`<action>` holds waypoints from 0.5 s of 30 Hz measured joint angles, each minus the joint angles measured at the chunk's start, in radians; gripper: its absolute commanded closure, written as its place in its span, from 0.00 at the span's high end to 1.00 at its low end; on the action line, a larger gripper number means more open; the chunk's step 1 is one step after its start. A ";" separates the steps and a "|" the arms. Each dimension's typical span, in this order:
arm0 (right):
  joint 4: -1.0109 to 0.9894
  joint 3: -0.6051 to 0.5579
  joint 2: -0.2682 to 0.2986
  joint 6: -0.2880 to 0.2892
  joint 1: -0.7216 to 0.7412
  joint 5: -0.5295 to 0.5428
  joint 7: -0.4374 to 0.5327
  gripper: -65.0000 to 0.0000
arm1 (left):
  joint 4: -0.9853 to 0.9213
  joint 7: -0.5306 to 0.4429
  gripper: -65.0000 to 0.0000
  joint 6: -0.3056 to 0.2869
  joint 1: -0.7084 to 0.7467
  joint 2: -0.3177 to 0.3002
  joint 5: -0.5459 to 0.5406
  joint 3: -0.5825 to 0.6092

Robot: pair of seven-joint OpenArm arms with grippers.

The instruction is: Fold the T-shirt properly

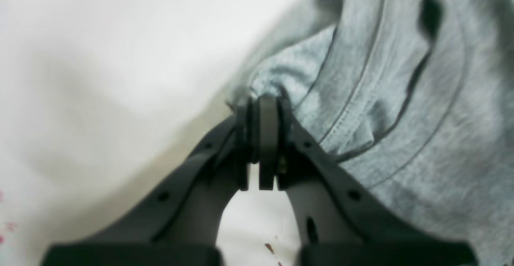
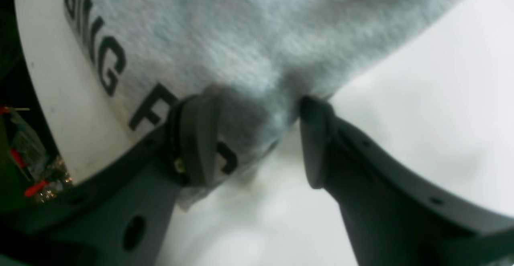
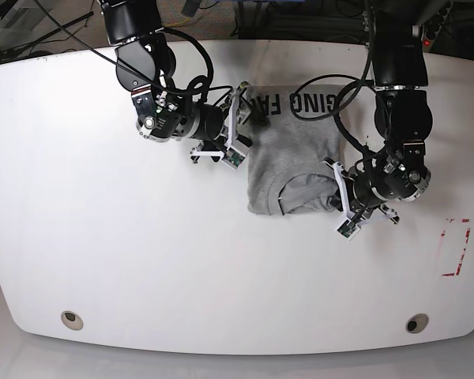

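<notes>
Mid-fold on the white bench (image 3: 103,260): the left tool (image 1: 263,109) clenches the T-shirt (image 3: 288,170) at its near-right edge, the right tool (image 2: 257,137) gaping astride the lettered far-left corner, apparently next to clamp.

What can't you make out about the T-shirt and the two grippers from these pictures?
- Full lettering on the T-shirt: base view too small; right wrist view cuts it off behind a finger.
- Left gripper: how much cloth it pinches, blurred in left wrist view.
- Right gripper: jaws apart around a bunch; real grip unclear, blurred.
</notes>
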 measured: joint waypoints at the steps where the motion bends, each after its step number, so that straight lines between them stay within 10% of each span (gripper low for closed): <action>1: 0.000 0.000 0.000 0.000 0.000 0.000 0.000 0.47 | 0.014 0.000 0.00 0.000 0.000 0.000 0.002 0.000; 15: 0.002 0.000 0.000 0.000 -0.003 0.000 -0.001 0.47 | -0.116 0.000 0.09 0.000 -0.114 0.001 0.115 0.002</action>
